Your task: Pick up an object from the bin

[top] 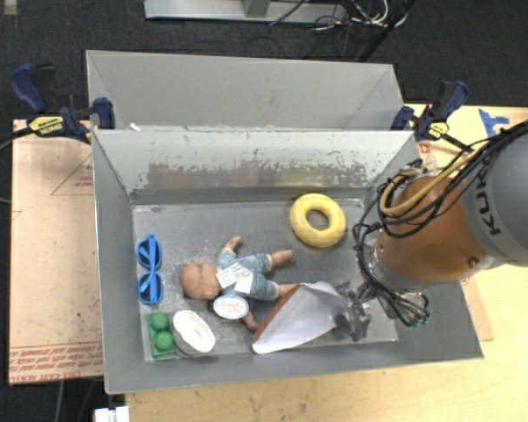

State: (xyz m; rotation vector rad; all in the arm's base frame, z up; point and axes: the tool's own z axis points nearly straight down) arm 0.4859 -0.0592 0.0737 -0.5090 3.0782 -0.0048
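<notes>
My gripper (354, 320) is low in the bin's front right part, under the orange cover and cables. It sits right at the wide right end of a white, brown-edged wedge-shaped thing (292, 325) lying flat on the floor. Whether it touches the wedge is hidden. A baby doll (238, 277) in light blue clothes lies just left of the wedge, with a white tag on its chest. A yellow ring (318, 220) rests behind the gripper near the back wall.
A small white disc with red print (231, 307) lies against the doll. At the front left are a white oval thing (194, 332) and a green knobbly toy (161, 333). Blue toy sunglasses (149, 269) lie along the left wall.
</notes>
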